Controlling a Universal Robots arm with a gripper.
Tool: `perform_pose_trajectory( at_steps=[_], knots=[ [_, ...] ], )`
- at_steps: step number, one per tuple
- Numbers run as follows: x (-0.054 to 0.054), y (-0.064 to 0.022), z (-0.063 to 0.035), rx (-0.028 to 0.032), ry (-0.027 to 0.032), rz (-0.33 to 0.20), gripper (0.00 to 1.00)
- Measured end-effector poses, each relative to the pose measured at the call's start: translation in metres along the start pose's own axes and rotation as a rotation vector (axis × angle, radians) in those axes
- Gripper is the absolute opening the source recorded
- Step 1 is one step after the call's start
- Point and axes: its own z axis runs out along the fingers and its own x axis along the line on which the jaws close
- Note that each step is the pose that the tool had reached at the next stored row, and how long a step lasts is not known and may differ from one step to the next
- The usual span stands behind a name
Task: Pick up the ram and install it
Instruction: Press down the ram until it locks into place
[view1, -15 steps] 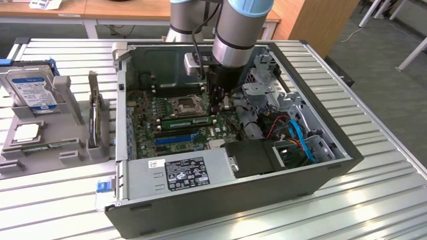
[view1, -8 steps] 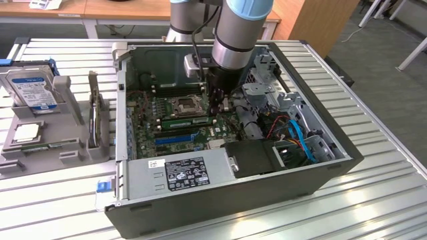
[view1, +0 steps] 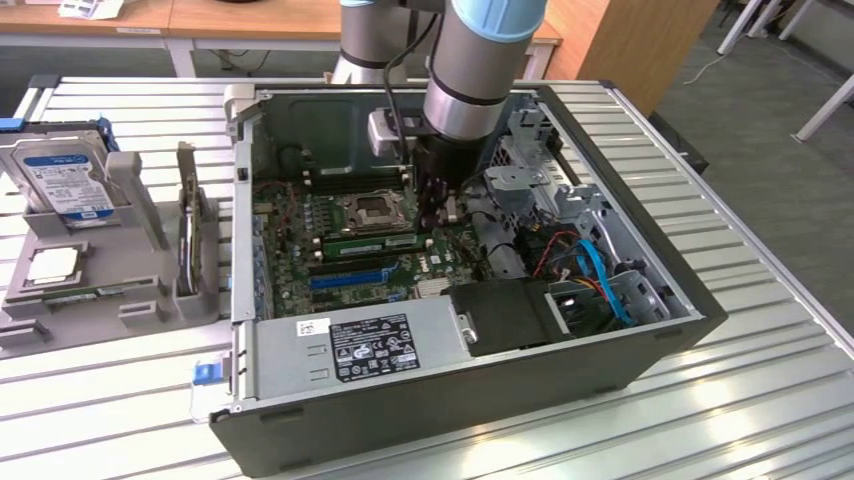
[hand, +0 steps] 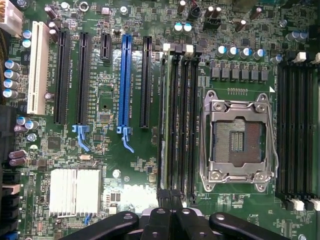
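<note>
1. We see the end effector (view1: 438, 205) down inside the open computer case (view1: 667, 330), low over the motherboard (view1: 300, 255) and next to the empty processor socket (view1: 370, 208).
2. In the wrist view its fingers (hand: 170, 197) are pressed together, tips just at the end of the bank of memory slots (hand: 187, 120) beside that socket (hand: 236, 137).
3. The ram (view1: 374, 242) shows in the exterior view as a green stick lying along the slots just below the socket, reaching toward the end effector from the exterior view's left.
4. In the wrist view we make out a green edge (hand: 164, 120) standing in the outermost slot of that bank, running straight out from the fingertips; the fingers do not pinch it, but whether they press on it, we cannot tell.
5. A second bank of black slots (hand: 297, 130) sits on the other side of the socket, and a blue expansion slot (hand: 124, 82) runs among the black ones further off.
6. Inside the case a grey power supply (view1: 360, 345) lies along the near wall, with blue cables (view1: 607, 280) to the exterior view's right.
7. The case lies on its side on a ribbed metal worktop (view1: 747, 400).
8. On the exterior view's left a grey holder (view1: 134, 290) carries a hard drive (view1: 60, 180) standing upright and a silver processor chip (view1: 54, 264) lying flat.
9. Behind, we see wooden desks (view1: 227, 20) and a grey carpet floor (view1: 787, 190).
</note>
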Motion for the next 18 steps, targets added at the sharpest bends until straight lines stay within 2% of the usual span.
perform_pose_trajectory(
  at_steps=[18],
  knots=[
    [0.0002, -0.0001, 0.0025, 0.0001, -0.0001, 0.0, 0.1]
  ],
)
